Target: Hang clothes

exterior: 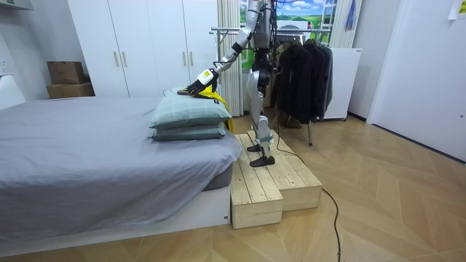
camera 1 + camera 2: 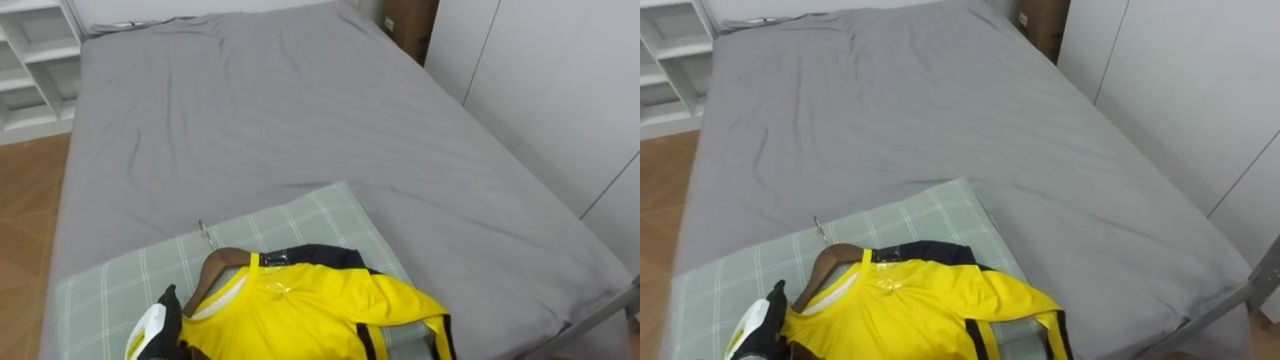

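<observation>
Our left hand (image 2: pixel 148 335) touched the shirt (image 2: pixel 310 305) on the pillow (image 2: pixel 290 225), its grip open, and we judged the hanger (image 2: pixel 215 266) needed firm hold before lifting.

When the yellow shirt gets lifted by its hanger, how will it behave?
The yellow shirt will probably droop limp, since it lies rumpled on the pillow. The wooden hanger looks rigid, so it should carry the shirt. The shirt's thin folds suggest it is light and may swing.

Left arm stretched forward, its left hand (image 2: pixel 148 336) held low ahead.
</observation>
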Tool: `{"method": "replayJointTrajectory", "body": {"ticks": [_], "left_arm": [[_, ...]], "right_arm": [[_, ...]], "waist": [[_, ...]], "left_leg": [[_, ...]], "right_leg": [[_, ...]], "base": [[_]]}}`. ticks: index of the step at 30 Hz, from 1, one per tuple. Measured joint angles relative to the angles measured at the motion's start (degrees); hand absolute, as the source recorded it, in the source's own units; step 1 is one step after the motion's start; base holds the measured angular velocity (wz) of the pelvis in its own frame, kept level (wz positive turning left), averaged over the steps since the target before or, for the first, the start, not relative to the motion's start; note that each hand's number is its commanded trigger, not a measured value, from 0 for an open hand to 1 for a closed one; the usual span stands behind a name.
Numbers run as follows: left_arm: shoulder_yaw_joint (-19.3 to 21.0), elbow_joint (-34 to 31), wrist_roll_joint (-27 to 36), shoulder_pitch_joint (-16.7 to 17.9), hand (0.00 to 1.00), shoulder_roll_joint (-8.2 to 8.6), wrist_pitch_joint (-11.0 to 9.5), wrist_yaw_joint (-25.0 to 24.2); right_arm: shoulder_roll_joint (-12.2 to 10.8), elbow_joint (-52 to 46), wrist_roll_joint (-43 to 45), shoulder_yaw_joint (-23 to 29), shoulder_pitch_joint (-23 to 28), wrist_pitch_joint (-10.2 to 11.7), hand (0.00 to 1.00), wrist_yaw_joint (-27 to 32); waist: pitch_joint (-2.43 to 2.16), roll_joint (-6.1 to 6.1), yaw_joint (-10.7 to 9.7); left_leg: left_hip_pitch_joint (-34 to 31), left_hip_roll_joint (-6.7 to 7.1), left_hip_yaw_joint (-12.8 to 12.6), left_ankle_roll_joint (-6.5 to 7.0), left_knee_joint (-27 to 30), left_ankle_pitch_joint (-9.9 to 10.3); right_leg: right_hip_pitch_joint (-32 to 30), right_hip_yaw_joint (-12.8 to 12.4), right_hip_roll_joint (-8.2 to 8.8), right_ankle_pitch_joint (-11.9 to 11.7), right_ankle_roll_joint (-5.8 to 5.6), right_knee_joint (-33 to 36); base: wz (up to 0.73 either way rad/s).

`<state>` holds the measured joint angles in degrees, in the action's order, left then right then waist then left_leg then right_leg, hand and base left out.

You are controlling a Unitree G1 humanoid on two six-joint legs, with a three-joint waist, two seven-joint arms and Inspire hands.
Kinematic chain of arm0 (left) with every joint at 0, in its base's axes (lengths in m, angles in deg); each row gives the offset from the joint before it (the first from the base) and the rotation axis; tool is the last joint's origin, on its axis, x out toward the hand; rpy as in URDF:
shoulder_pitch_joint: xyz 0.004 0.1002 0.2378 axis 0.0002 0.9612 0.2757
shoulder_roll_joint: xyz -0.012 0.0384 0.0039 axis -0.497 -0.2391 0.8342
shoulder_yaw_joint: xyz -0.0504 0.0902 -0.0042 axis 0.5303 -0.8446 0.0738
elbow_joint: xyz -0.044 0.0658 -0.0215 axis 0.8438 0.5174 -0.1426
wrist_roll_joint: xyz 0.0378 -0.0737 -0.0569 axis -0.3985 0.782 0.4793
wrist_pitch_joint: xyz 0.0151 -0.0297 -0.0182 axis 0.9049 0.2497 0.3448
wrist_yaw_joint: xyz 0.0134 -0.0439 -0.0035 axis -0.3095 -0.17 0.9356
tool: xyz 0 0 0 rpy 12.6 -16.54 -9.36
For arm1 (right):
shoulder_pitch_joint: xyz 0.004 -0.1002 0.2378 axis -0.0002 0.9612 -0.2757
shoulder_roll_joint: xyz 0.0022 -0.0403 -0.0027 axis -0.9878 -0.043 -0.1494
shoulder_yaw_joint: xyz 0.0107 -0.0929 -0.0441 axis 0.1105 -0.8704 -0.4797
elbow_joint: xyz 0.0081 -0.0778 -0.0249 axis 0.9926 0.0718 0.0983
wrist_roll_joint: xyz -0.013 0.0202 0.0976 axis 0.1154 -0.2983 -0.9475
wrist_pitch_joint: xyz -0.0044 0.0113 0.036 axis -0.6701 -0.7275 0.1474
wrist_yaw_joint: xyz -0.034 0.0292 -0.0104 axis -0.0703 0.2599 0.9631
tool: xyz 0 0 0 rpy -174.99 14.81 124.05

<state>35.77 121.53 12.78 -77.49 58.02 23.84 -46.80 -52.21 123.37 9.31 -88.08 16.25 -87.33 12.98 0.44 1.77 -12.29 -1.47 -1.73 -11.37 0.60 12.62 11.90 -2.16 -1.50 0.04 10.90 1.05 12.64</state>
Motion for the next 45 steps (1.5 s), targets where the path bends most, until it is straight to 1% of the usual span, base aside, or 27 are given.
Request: {"method": "replayJointTrajectory", "body": {"ticks": [4, 12, 15, 19, 25, 26, 30, 32, 34, 38, 40, 42, 44, 45], "left_arm": [[0.0, 0.0, 0.0, 0.0, 0.00, 0.00, 0.1, 0.0], [0.0, 0.1, 0.0, -0.1, 0.00, -0.01, 0.2, -0.2], [0.0, 1.9, 0.0, -1.1, 0.00, -0.05, 0.3, -0.4], [0.0, 3.8, -0.1, -1.8, 0.00, -0.22, 0.3, -0.5], [0.0, 4.2, -0.2, -2.0, 0.00, -0.25, 0.8, -0.4], [0.0, 4.3, -0.3, -2.4, 0.00, -0.25, 0.9, -0.4], [0.0, 5.1, -0.3, -3.7, 0.00, -0.39, 1.0, -0.3], [0.1, 5.2, -0.3, -4.0, 0.00, -0.41, 1.0, -0.2], [0.2, 6.0, -0.3, -5.0, 0.00, -0.47, 1.0, 0.1], [0.3, 8.0, -0.9, -7.9, 0.00, -0.52, 1.8, 0.2], [0.3, 8.6, -0.9, -8.5, 0.00, -0.55, 1.9, 0.4], [0.4, 8.7, -0.8, -9.0, 0.00, -0.56, 1.9, 0.6], [0.4, 8.7, -0.8, -9.5, 0.00, -0.55, 1.9, 1.5], [0.4, 8.7, -0.8, -9.8, 0.00, -0.53, 1.9, 2.1]], "right_arm": [[0.0, 0.0, 0.0, 0.0, -0.2, 0.0, 0.00, 0.0], [0.0, -0.1, 0.4, -0.1, -0.5, 0.0, 0.00, 0.0], [0.1, -0.3, 0.4, -0.9, -0.6, 0.0, 0.00, -0.1], [0.1, -0.5, 0.4, -1.3, -0.6, 0.0, 0.00, -0.1], [0.1, -0.6, 0.5, -1.8, -1.1, 0.0, 0.00, -0.1], [0.1, -0.7, 0.5, -1.8, -1.1, 0.0, 0.00, -0.1], [0.1, -1.1, 1.2, -1.9, -1.8, 0.0, 0.00, -0.1], [0.1, -1.3, 1.9, -1.8, -1.8, 0.0, 0.00, -0.1], [0.1, -1.3, 2.4, -1.8, -2.1, 0.0, 0.00, -0.1], [0.1, -1.1, 2.3, -2.1, -3.1, -0.1, 0.00, -0.4], [0.2, -1.1, 2.0, -3.0, -3.4, -0.1, 0.00, -0.6], [0.2, -1.1, 1.9, -4.2, -4.1, -0.2, 0.00, -0.7], [0.3, -1.0, 1.9, -4.2, -4.8, -0.2, 0.00, -0.7], [0.3, -0.9, 1.9, -4.2, -5.2, -0.2, 0.00, -0.6]], "waist": [[-0.04, 0.12, 0.0], [0.06, 0.56, 0.0], [0.12, 0.70, 0.1], [0.13, 0.69, 0.2], [0.15, 0.56, 0.2], [0.14, 0.52, 0.2], [0.37, 0.09, 0.1], [0.38, 0.03, 0.1], [0.42, -0.02, 0.1], [0.51, -0.10, 0.0], [0.58, -0.16, 0.0], [0.67, -0.28, 0.0], [0.90, -0.41, 0.0], [0.93, -0.45, -0.1]], "left_leg": [[0.0, 0.01, 0.0, 0.00, 0.1, 0.0], [-0.1, 0.00, 0.0, 0.00, 0.1, 0.0], [-0.1, 0.00, 0.0, 0.00, 0.1, 0.0], [-0.1, 0.00, -0.1, 0.00, 0.1, 0.0], [-1.5, -0.24, -0.2, -0.01, 0.6, 0.0], [-2.0, -0.29, -0.2, -0.01, 0.9, 0.0], [-3.8, -0.55, -0.2, -0.02, 1.2, 0.0], [-4.3, -0.57, -0.3, -0.03, 1.3, 0.0], [-5.3, -0.59, -0.3, -0.03, 1.8, 0.0], [-7.2, -0.63, -0.3, -0.01, 2.8, 0.0], [-7.3, -0.66, -0.6, 0.01, 2.8, 0.0], [-7.9, -0.67, -0.9, 0.13, 2.9, -0.1], [-8.5, -0.63, -1.2, 0.25, 3.1, -0.2], [-8.8, -0.62, -1.2, 0.26, 3.3, -0.2]], "right_leg": [[0.0, 0.0, 0.02, 0.0, 0.00, 0.0], [-0.1, 0.0, 0.00, 0.0, 0.00, 0.1], [-0.1, 0.0, 0.00, 0.0, 0.00, 0.1], [-0.1, -0.1, 0.00, 0.0, 0.00, 0.0], [-1.3, 0.0, -0.10, -0.2, 0.07, 0.1], [-1.6, 0.2, -0.10, -0.2, 0.10, 0.1], [-3.1, 0.3, -0.26, -0.5, 0.25, 0.8], [-3.9, 0.3, -0.26, -0.5, 0.25, 1.1], [-4.9, 0.3, -0.25, -0.5, 0.25, 1.5], [-6.9, 0.1, -0.20, -0.5, 0.23, 2.4], [-7.3, -0.1, -0.20, -0.5, 0.22, 3.0], [-8.1, -0.5, -0.23, -0.5, 0.21, 3.4], [-9.1, -0.8, -0.21, -0.5, 0.15, 4.1], [-9.4, -1.0, -0.21, -0.4, 0.12, 4.3]], "base": [[0.00], [0.00], [0.00], [0.00], [0.01], [0.04], [0.01], [0.00], [0.00], [0.00], [-0.06], [-0.08], [-0.07], [-0.05]]}}
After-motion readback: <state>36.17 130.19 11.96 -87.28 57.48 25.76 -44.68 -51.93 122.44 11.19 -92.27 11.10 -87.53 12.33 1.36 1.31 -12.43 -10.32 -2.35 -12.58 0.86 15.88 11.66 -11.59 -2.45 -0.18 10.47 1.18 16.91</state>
